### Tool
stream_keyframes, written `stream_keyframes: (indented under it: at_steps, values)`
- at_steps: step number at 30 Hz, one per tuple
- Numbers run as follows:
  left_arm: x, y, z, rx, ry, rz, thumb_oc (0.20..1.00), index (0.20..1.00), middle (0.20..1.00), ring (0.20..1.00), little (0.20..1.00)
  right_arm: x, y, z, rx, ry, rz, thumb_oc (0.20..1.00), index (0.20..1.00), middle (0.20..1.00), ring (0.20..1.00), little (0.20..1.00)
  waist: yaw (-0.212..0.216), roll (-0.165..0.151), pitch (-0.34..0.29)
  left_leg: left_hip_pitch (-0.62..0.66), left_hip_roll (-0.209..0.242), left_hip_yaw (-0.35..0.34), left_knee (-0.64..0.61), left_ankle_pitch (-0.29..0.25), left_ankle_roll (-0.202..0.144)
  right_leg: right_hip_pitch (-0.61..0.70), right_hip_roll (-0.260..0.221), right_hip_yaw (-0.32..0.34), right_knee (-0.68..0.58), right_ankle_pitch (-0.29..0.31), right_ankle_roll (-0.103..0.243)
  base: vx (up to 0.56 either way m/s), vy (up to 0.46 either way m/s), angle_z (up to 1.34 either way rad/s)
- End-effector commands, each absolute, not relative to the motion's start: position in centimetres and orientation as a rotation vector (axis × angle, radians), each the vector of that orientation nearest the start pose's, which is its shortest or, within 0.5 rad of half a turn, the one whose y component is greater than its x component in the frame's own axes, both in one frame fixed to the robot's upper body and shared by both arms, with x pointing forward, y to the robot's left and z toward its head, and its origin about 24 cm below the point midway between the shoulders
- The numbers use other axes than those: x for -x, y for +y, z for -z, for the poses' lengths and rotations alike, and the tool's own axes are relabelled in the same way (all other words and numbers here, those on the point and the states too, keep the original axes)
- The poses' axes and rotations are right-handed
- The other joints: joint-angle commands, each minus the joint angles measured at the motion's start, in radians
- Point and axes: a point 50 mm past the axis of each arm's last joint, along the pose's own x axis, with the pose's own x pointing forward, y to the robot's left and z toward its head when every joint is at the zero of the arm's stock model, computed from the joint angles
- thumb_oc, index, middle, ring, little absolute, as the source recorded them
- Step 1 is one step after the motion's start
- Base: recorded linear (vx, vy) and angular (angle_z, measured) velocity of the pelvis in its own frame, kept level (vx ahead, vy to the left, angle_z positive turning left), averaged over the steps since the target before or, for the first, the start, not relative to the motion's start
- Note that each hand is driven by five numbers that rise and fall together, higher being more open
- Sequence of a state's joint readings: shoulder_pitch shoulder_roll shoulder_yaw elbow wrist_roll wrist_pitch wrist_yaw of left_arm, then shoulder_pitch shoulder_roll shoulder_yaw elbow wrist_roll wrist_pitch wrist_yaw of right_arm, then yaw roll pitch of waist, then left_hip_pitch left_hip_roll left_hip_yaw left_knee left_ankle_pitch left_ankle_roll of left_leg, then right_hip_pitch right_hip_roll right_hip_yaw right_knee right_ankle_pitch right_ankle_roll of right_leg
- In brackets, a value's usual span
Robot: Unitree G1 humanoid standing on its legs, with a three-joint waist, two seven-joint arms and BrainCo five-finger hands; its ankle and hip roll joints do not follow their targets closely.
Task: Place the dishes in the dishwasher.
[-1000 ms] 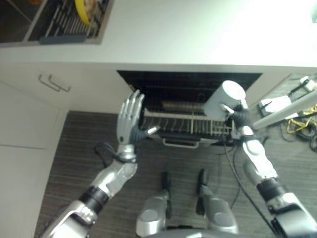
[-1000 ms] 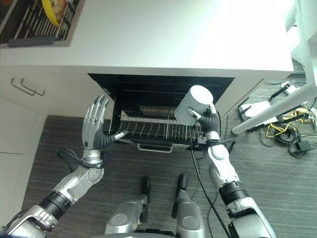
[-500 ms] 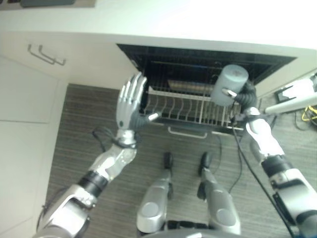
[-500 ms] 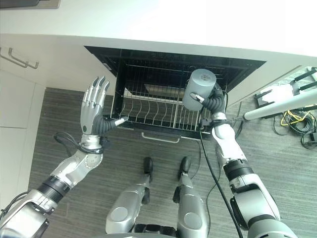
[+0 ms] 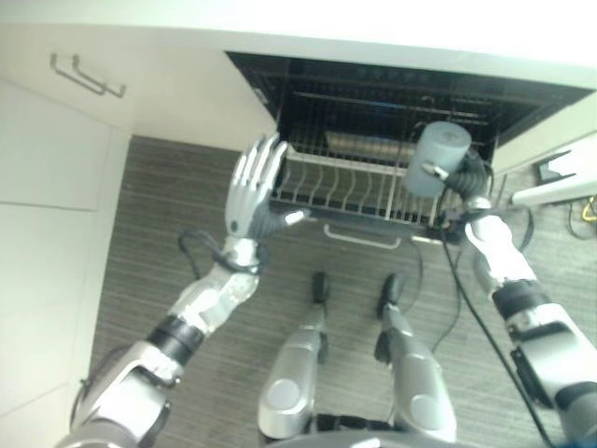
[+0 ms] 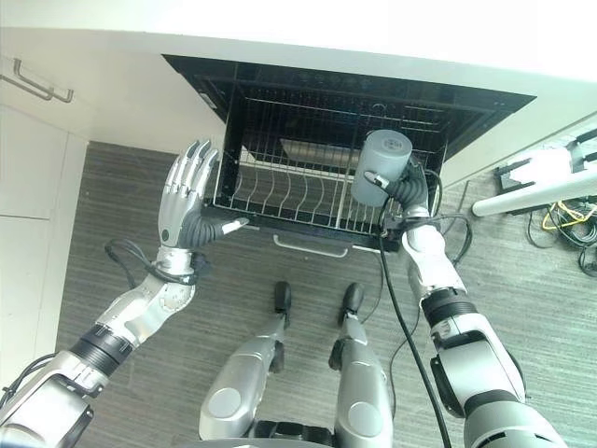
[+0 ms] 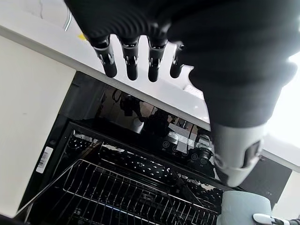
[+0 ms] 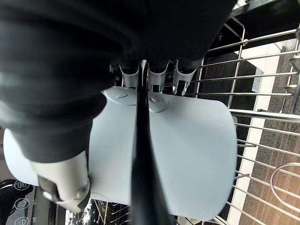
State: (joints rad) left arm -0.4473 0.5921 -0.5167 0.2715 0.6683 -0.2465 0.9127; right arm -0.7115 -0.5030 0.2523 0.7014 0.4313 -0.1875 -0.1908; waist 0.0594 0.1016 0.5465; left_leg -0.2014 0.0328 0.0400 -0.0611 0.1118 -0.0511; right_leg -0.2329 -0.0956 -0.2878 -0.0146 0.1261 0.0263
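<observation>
Right hand [image 6: 403, 189] curled round body of grey cup [image 6: 382, 166], held above right end of pulled-out dishwasher rack [image 6: 298, 201], not yet set down. Left hand [image 5: 252, 191] spread flat, empty, near rack's left corner. Risks: cup could catch on tines & tip if lowered crooked, or slip since grip is on smooth body. Cup's side partly hidden by fingers; deep interior too dark to read; counter [image 6: 280, 23] top cut off.

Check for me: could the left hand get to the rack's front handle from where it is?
Probably yes. The left hand hangs open beside the rack, and bare floor lies between it and the handle; the right hand holds the cup well aside.
</observation>
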Motion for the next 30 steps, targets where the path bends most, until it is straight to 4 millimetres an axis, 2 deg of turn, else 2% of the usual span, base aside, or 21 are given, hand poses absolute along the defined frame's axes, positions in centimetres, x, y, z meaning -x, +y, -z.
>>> stream_keyframes:
  at_steps: [1,6,11,21,30]
  values:
    - [-29.2,14.5,-13.3,-0.996,-0.979,-0.083,1.000,1.000,1.000,1.000,1.000,-38.8,-23.0,-18.0,0.197,-0.218,0.144,0.200,0.200,0.200,0.200,0.200,0.015,-0.005,-0.027,-0.089,0.019,0.022,0.082,-0.059,0.015,-0.088,-0.114,0.097,0.217,-0.134,0.116,0.03,0.014,0.04]
    - [-29.2,13.8,-13.1,-1.009,-0.929,0.028,1.000,1.000,1.000,1.000,1.000,-39.5,-23.6,-19.1,0.210,-0.199,0.175,0.200,0.200,0.200,0.200,0.200,0.022,0.008,-0.027,-0.110,0.014,0.026,0.085,-0.056,0.016,-0.108,-0.119,0.098,0.222,-0.132,0.116,0.01,0.016,0.02]
    - [-29.3,12.9,-12.3,-1.061,-0.823,0.164,1.000,1.000,1.000,1.000,1.000,-39.9,-24.7,-20.2,0.245,-0.180,0.232,0.200,0.200,0.200,0.200,0.200,0.023,0.038,-0.027,-0.131,0.008,0.036,0.088,-0.053,0.016,-0.135,-0.129,0.100,0.229,-0.129,0.118,0.02,0.069,0.01]
    - [-28.8,12.3,-10.2,-1.151,-0.695,0.267,1.000,1.000,1.000,1.000,1.000,-40.3,-26.7,-21.9,0.284,-0.134,0.365,0.200,0.200,0.200,0.200,0.200,0.029,0.084,-0.027,-0.162,-0.002,0.049,0.089,-0.047,0.014,-0.170,-0.139,0.102,0.232,-0.126,0.117,0.00,0.064,-0.01]
    - [-27.7,11.7,-8.8,-1.161,-0.674,0.311,1.000,1.000,1.000,1.000,1.000,-40.2,-28.0,-24.0,0.329,-0.157,0.486,0.200,0.200,0.200,0.200,0.200,0.037,0.118,-0.027,-0.183,-0.010,0.058,0.082,-0.040,0.011,-0.197,-0.151,0.098,0.236,-0.125,0.119,0.00,0.026,-0.04]
